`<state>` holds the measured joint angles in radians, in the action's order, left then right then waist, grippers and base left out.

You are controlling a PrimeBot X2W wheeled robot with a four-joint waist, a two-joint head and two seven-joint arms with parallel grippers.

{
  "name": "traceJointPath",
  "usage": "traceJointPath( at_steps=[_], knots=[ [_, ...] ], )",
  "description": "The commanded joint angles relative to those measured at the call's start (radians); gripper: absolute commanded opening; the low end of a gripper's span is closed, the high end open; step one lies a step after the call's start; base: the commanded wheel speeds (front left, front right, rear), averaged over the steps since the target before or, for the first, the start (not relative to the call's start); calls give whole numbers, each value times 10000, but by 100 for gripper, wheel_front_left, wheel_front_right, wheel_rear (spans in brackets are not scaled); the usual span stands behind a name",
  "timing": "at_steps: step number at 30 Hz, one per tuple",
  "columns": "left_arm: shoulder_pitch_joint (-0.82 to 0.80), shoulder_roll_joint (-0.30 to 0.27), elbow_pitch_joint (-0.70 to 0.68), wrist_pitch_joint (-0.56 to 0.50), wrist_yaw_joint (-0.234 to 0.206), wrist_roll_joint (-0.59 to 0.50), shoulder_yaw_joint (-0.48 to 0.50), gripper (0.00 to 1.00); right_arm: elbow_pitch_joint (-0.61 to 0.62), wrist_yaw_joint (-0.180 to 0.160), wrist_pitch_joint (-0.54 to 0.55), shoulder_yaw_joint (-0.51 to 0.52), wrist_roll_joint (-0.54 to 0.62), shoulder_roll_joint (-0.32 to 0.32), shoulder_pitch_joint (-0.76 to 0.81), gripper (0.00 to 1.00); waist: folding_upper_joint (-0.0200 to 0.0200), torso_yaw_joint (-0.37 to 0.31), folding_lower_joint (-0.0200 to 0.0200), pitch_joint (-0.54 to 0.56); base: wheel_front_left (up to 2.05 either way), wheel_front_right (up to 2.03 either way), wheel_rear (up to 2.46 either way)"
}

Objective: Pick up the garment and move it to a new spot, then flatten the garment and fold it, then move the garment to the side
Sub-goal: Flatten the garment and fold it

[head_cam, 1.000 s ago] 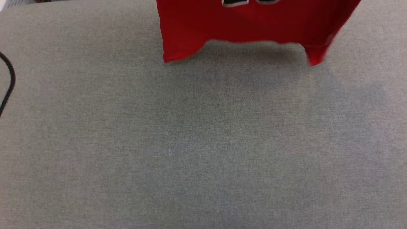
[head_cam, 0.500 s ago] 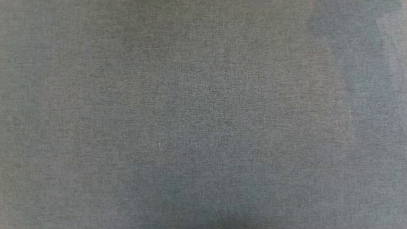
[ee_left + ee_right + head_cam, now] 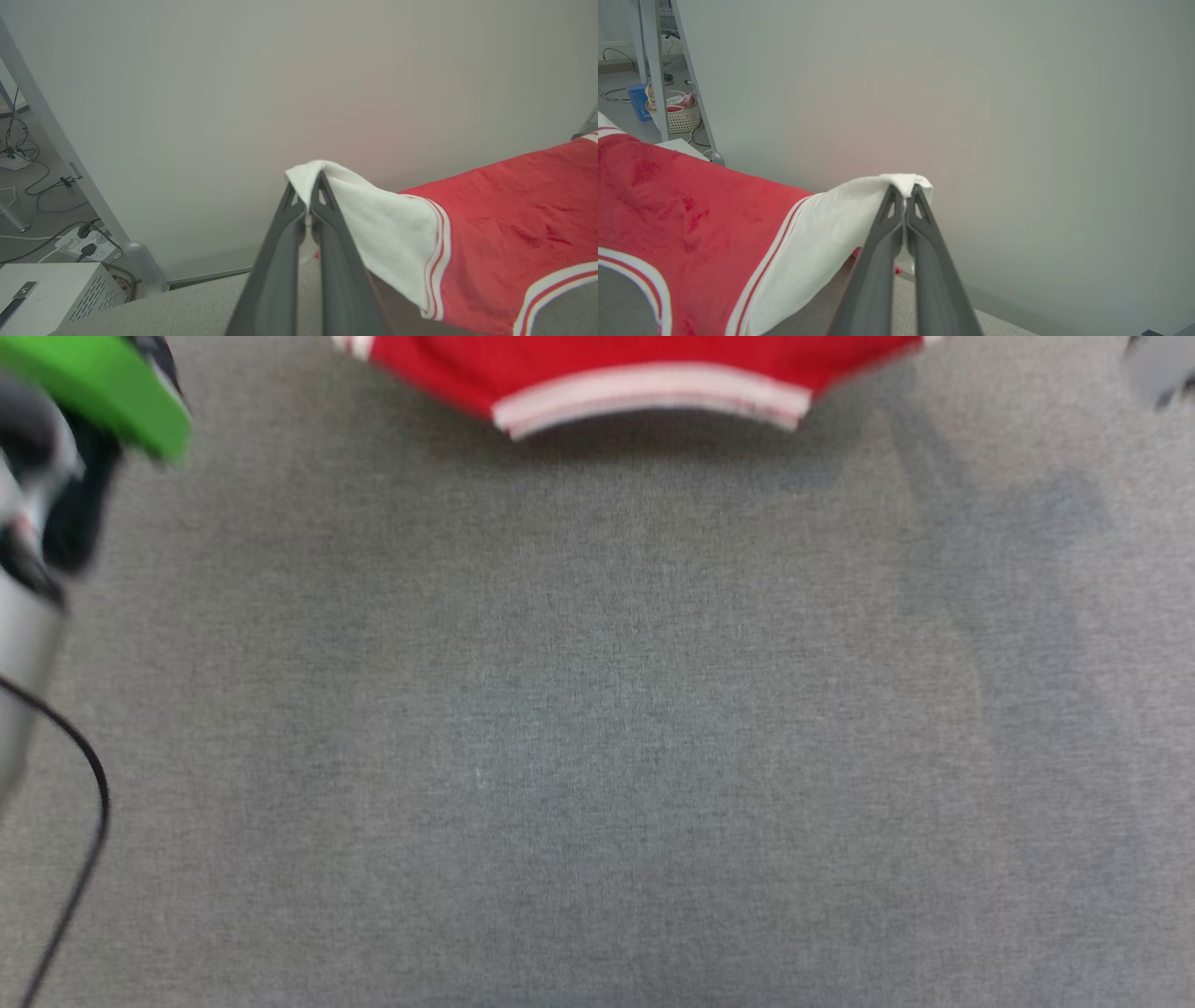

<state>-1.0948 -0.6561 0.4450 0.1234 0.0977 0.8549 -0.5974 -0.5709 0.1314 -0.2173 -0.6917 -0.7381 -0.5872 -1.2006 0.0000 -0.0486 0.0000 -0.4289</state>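
Grey tabletop (image 3: 597, 728); left hand (image 3: 306, 186) and right hand (image 3: 904, 191) clamp garment (image 3: 504, 224) sleeves; floor basket (image 3: 675, 120) holds clothes (image 3: 676, 99)

Open grey table (image 3: 597, 756) below the garment (image 3: 635, 359); cable (image 3: 105, 803) at left.

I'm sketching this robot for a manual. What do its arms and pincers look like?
The left pincer and right pincer each have two long, slim dark grey fingers, tapering to tips with small triangular cut-outs. In the head view the left arm is silvery-pale with dark parts, a bright green band and a thin black cable beside it.
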Motion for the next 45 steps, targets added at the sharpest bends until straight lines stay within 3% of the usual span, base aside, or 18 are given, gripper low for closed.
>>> traceJointPath(
  at_steps=[1, 15, 27, 36, 37, 38, 39, 45],
  knots=[
    [743, -163, -252, 34, -181, 155, -35, 0, 119, -7, -140, -33, -101, -118, 630, 0, 0, 40, 0, 860, 0, 0, 0],
    [7322, -1260, -3330, 182, -2404, 1574, -298, 0, 1427, -7, -215, 1253, -560, -660, 7000, 0, 0, 245, 0, 2758, 0, 0, 0],
    [10040, -1440, -3795, 229, -3265, 1987, -930, 0, 2105, -7, 873, 2914, -667, -397, 11641, 0, 0, 366, 0, 3385, 0, 0, 0],
    [10581, -938, -3262, 439, -3317, 2071, -1248, 0, 2589, -7, 2258, 3695, -569, -160, 13236, 0, 0, 385, 0, 3200, 0, 0, 0],
    [10559, -874, -3220, 481, -3298, 2075, -1246, 0, 2678, -7, 2404, 3791, -525, -97, 13242, 12, 0, 387, 0, 3181, 0, 0, 0],
    [10533, -828, -3194, 512, -3278, 2071, -1245, 0, 2745, -7, 2498, 3898, -489, -44, 13221, 51, 0, 392, 0, 3166, 0, 0, 0],
    [10491, -784, -3164, 548, -3260, 2053, -1244, 0, 2844, -7, 2645, 4004, -441, 10, 13189, 100, 0, 398, 0, 3152, 0, 0, 0],
    [10120, -583, -3267, 754, -3254, 1742, -1265, 0, 3810, -7, 3042, 4729, 109, -87, 12710, 100, 0, 522, 0, 2937, 0, 0, 0]
  ],
)
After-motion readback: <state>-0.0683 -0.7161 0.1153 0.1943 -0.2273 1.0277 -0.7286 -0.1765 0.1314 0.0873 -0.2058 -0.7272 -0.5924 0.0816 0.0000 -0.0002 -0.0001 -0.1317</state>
